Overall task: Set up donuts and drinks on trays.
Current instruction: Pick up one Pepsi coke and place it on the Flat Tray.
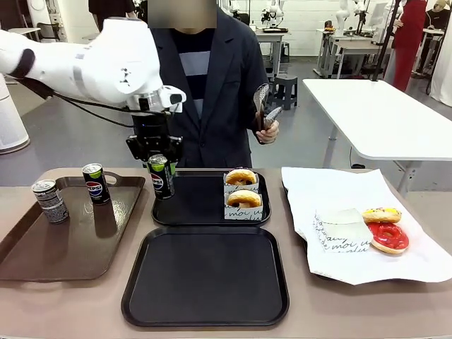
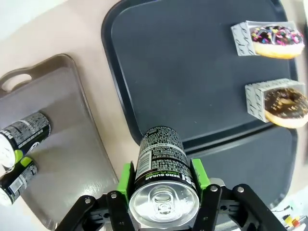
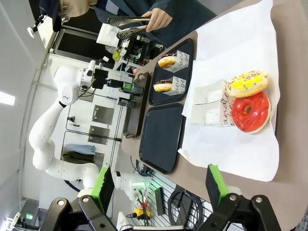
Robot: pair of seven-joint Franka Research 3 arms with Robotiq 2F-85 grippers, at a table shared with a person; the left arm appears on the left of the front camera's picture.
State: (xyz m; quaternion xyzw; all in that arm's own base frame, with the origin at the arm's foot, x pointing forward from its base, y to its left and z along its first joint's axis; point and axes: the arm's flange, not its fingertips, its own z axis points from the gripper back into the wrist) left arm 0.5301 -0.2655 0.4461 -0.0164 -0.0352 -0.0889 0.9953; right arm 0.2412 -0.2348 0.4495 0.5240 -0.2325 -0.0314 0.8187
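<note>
Over far tray [image 2: 183,72] — its rim, seemingly — left pincer [image 2: 162,177] clamps can [image 2: 161,156].

— What lies at eight o'clock in the front view?
— A brown tray with handles [image 1: 70,244]. At four o'clock there's a white paper sheet [image 1: 332,187].
— And farther back?
— Metal tongs [image 1: 263,106] at one o'clock, against a dark jacket [image 1: 226,78]. A white table [image 1: 381,113] stands at two o'clock.

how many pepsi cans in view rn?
3. Two cans stand on the brown tray; the third can is gripped in the left claw at the far black tray's left edge. None seem hidden.
</note>
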